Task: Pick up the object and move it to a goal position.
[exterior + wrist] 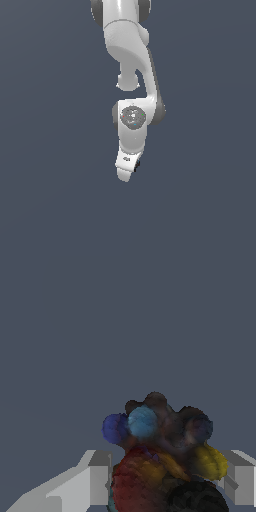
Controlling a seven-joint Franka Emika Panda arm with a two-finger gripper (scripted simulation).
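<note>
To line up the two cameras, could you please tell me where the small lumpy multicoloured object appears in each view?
Exterior view: only a tiny dark speck shows at the white gripper's tip, below centre.
Wrist view: the lumpy object fills the space between the grey fingers.
Shared landmark: the gripper fingers.

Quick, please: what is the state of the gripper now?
Gripper: closed on the object, a dark multicoloured lump between its fingers.

A plain, featureless slate-grey surface (pixel 45 200) all around, unmarked in both views.
</note>
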